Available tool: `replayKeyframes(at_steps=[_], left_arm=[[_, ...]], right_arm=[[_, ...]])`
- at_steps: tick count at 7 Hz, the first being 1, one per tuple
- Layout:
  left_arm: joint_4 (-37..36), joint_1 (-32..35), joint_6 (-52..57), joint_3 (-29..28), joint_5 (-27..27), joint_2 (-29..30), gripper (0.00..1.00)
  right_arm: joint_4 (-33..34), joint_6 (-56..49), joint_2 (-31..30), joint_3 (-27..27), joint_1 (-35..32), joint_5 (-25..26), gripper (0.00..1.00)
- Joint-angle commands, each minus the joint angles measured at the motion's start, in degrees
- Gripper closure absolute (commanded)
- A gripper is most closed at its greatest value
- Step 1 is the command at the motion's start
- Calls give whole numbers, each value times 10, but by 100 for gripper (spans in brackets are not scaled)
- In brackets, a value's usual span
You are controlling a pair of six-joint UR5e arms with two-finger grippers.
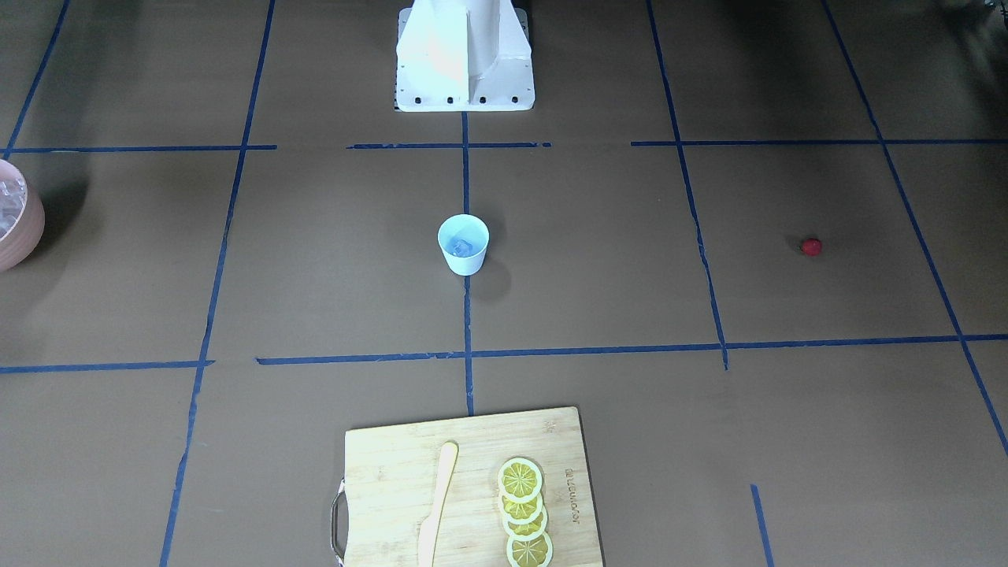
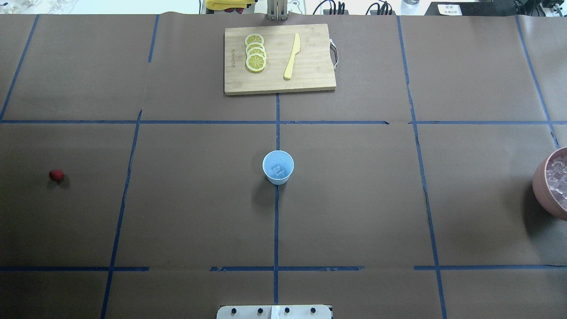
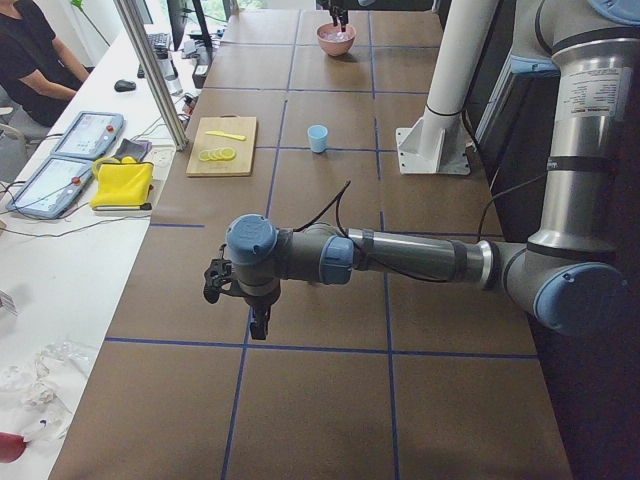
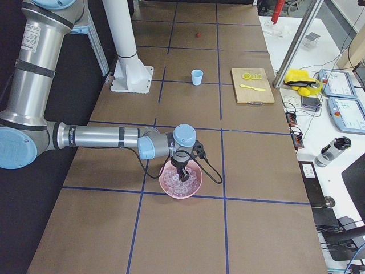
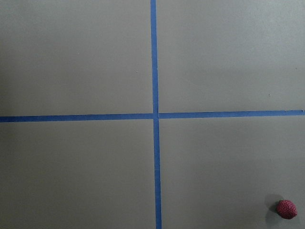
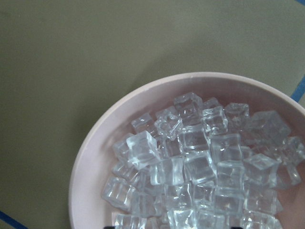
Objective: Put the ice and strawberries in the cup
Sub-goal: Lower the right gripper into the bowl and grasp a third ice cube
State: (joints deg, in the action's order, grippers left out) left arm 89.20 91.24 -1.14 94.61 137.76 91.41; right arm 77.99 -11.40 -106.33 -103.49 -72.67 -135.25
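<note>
The pale-blue cup (image 2: 278, 167) (image 1: 463, 244) stands upright at the table's centre with one clear ice cube (image 2: 277, 169) in it. A pink bowl (image 4: 181, 180) (image 2: 549, 186) holds several more ice cubes (image 6: 200, 162). My right gripper (image 4: 181, 170) hangs just over that bowl; it is open. The small red strawberry (image 2: 56, 175) (image 1: 811, 247) (image 5: 286, 209) lies alone on the paper on my left side. My left gripper (image 3: 258, 322) hovers above the table near there, and I cannot tell whether it is open or shut.
A wooden cutting board (image 2: 310, 66) with lemon slices (image 2: 255, 52) and a yellow knife (image 2: 292, 56) lies at the far edge. The white robot base (image 1: 465, 55) stands behind the cup. A seated person (image 3: 35, 55) and control tablets (image 3: 50, 180) are beside the table.
</note>
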Motion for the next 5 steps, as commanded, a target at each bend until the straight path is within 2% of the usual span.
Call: replayKeyframes(at_steps=[1, 5], left_arm=[[0, 0, 0, 0, 0, 0, 0], [0, 1, 0, 0, 0, 0, 0]], right_arm=[[-1, -5, 5, 3, 22, 3, 20], [-1, -6, 9, 19, 26, 6, 21]])
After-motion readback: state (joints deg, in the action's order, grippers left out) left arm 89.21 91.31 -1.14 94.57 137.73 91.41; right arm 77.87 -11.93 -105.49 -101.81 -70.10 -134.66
